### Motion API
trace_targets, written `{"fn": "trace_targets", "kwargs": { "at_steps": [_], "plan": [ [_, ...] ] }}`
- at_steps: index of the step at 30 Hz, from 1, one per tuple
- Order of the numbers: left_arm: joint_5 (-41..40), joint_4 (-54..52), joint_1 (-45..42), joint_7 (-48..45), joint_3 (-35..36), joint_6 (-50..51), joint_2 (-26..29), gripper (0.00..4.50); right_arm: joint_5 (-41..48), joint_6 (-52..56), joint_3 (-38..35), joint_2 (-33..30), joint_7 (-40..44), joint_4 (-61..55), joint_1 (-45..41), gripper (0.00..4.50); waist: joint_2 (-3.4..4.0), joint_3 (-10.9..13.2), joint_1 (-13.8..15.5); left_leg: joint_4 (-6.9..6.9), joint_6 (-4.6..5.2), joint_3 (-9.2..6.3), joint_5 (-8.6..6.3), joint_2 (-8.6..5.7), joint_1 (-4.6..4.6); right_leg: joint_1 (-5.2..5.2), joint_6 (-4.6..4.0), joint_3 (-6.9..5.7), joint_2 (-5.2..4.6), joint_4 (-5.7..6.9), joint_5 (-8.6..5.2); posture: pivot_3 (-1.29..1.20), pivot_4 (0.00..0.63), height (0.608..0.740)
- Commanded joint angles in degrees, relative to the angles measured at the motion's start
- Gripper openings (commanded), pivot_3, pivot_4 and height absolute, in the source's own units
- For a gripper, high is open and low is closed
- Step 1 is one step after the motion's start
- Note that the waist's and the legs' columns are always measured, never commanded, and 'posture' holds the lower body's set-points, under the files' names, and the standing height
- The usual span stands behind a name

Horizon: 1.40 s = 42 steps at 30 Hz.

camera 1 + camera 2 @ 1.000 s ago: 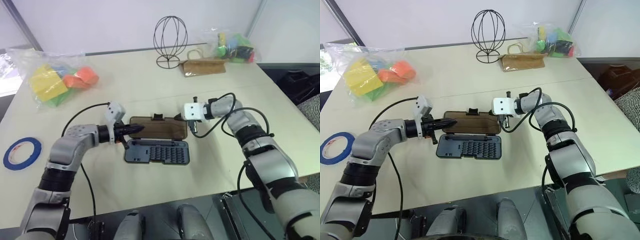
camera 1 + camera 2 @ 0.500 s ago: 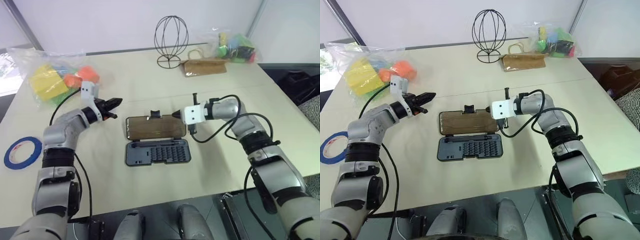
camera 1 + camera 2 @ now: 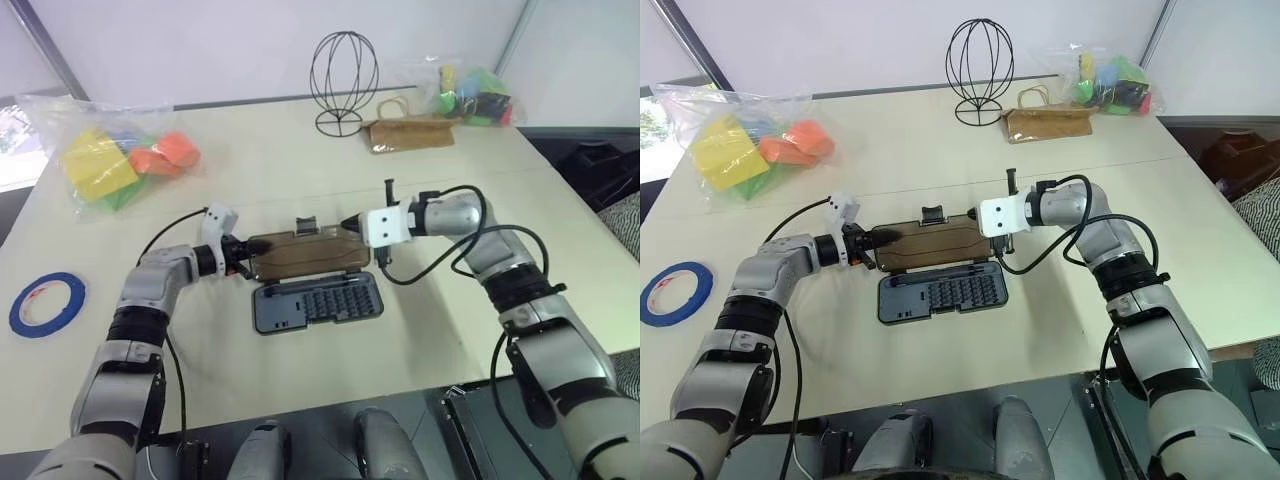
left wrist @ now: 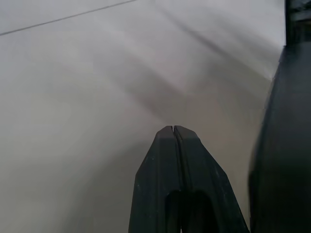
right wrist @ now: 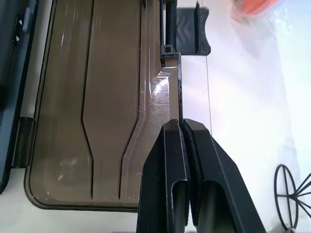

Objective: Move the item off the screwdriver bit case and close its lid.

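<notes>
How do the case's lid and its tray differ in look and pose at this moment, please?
The lid is a smoky brown, see-through panel with nothing in it; the tray is opaque dark grey and holds rows of small bits. The lid lies folded open on the far side, with a shut gripper at each short end, left and right; the tray sits nearer, untouched. Both are flat rectangles of like size, hinged together.

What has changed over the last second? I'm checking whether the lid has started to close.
The left gripper, shut, swung out toward the bag of toys, then came back to the lid's left end. The right gripper, also shut, stayed at the lid's right end. The lid now looks slightly raised there but remains open behind the screwdriver bit case. The blue tape roll stayed put.
</notes>
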Motion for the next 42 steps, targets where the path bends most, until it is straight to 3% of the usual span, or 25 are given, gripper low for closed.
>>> {"fn": "trace_targets", "kwargs": {
  "at_steps": [1, 5, 7, 8, 15, 19, 25, 35, 42],
  "plan": [
    [0.0, -2.07, 0.09, -1.38, 0.11, -0.12, 0.6, 0.0, 1.34, 1.2, -0.93, -0.85, -0.15, -3.15, 0.1, 0.03, 0.0, 0.0, 0.01, 0.0, 0.0, 0.0, 0.0, 0.0, 0.0, 0.0, 0.0, 0.0, 0.0, 0.0, 0.0, 0.0, 0.15, 0.74],
    [-0.24, -2.22, -0.25, -2.02, 0.09, 0.05, 0.52, 0.0, 2.35, 3.96, -0.97, -1.03, 1.1, -4.62, 1.23, 0.03, 0.0, 0.0, 0.05, 0.01, 0.0, -0.01, 0.0, 0.0, 0.0, 0.0, 0.0, 0.0, 0.0, 0.0, 0.0, 0.0, 0.15, 0.74],
    [-0.15, -2.14, -0.5, -2.01, 0.17, -0.02, 0.39, 0.0, 3.28, 6.31, -1.26, -1.18, 1.81, -6.09, 1.75, 0.6, 0.0, 0.0, 0.07, 0.01, 0.0, -0.01, 0.0, 0.0, -0.01, 0.0, 0.0, -0.01, 0.0, 0.0, 0.0, 0.0, 0.15, 0.74],
    [-0.14, -2.09, -0.57, -2.02, 0.2, -0.03, 0.34, 0.0, 3.52, 7.28, -1.38, -1.24, 1.9, -6.76, 1.88, 0.92, 0.0, 0.0, 0.07, 0.01, 0.0, -0.01, 0.0, 0.0, -0.01, 0.0, 0.0, -0.01, 0.0, 0.0, 0.0, 0.0, 0.15, 0.74],
    [-0.57, -3.66, -0.52, -2.14, 0.26, 0.45, 0.21, 0.0, 7.5, 18.94, -2.82, -6.07, 8.94, -18.93, 4.6, 4.45, 0.0, 0.0, 0.13, 0.01, 0.0, -0.02, 0.0, 0.0, -0.02, 0.0, 0.0, -0.01, 0.0, 0.0, 0.0, 0.0, 0.15, 0.74],
    [-1.75, -7.67, -0.64, -2.76, 0.77, 2.36, 1.13, 0.0, 15.65, 34.49, -7.82, -10.16, 13.55, -31.82, 7.34, 4.45, 0.0, 0.0, 0.47, 0.04, 0.0, -0.03, 0.0, 0.0, -0.04, 0.0, 0.0, -0.02, 0.0, 0.0, 0.0, 0.0, 0.15, 0.74],
    [-6.01, -19.93, 2.13, -6.33, 1.06, 9.48, 5.38, 0.0, 25.38, 52.64, -16.06, -16.33, 13.82, -46.88, 13.81, 4.45, -0.03, 0.02, 1.52, 0.02, 0.01, -0.03, -0.01, 0.02, -0.06, 0.0, 0.0, -0.01, 0.0, 0.0, 0.0, 0.0, 0.15, 0.74],
    [-14.03, -36.91, 8.58, -7.85, -0.26, 21.15, 10.62, 0.0, 34.39, 65.04, -26.02, -22.83, 9.8, -57.17, 25.39, 4.45, -0.05, 0.03, 2.53, 0.1, 0.07, 0.03, -0.04, 0.02, -0.06, 0.05, 0.0, 0.04, -0.01, -0.01, 0.0, 0.0, 0.15, 0.74],
    [-12.73, -37.99, 10.56, -9.52, -4.76, 19.89, 12.11, 0.0, 42.04, 73.3, -28.23, -20.37, 3.36, -59.71, 22.58, 4.45, -0.06, 0.04, 3.1, 0.11, 0.07, 0.07, -0.04, 0.04, -0.02, 0.07, 0.0, 0.05, 0.0, -0.01, 0.0, 0.0, 0.15, 0.74]
  ]
}}
